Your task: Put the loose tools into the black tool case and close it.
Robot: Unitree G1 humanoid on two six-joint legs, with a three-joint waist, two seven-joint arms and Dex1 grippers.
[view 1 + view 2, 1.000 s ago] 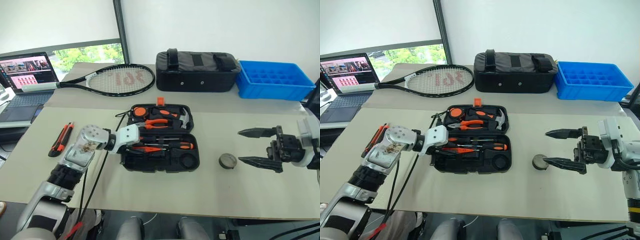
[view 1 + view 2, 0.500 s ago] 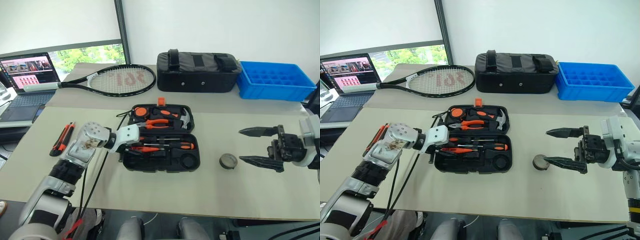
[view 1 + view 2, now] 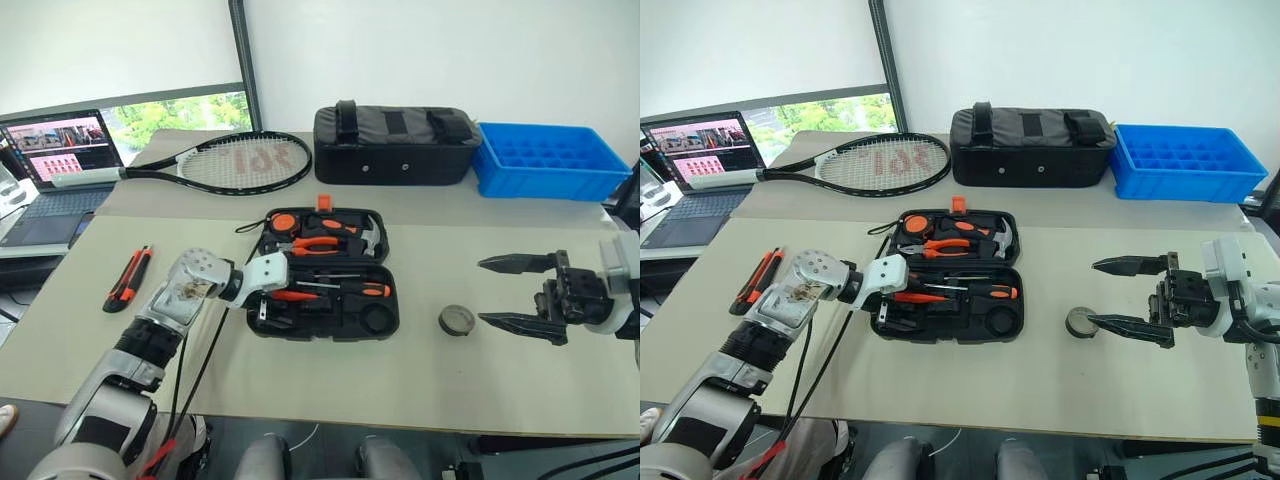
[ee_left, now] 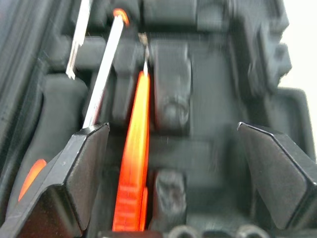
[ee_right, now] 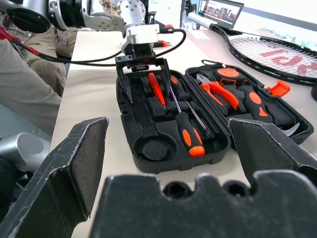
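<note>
The black tool case (image 3: 322, 336) lies open at the table's middle. Its near half holds an orange-and-black-handled screwdriver (image 3: 366, 290) and the thin orange screwdriver (image 4: 134, 168). My left gripper (image 4: 173, 126) hangs open over the case's left end, its fingers (image 5: 126, 79) either side of the thin screwdriver and apart from it. The black-and-orange utility knife (image 3: 127, 278) lies on the table left of the case. The small dark tape roll (image 3: 456, 320) sits right of the case. Just right of the roll, my right gripper (image 3: 482, 292) is open and empty, pointing left.
Pliers (image 3: 315, 243) and a tape measure (image 3: 282, 222) fill the case's far half. Behind it lie a tennis racket (image 3: 235, 160), a black fabric bag (image 3: 395, 140) and a blue tray (image 3: 550, 160). A laptop (image 3: 60, 150) stands at the far left.
My left gripper's fingers have spread apart over the case's left end, and the thin orange screwdriver now rests in its slot. The right arm has stayed still.
</note>
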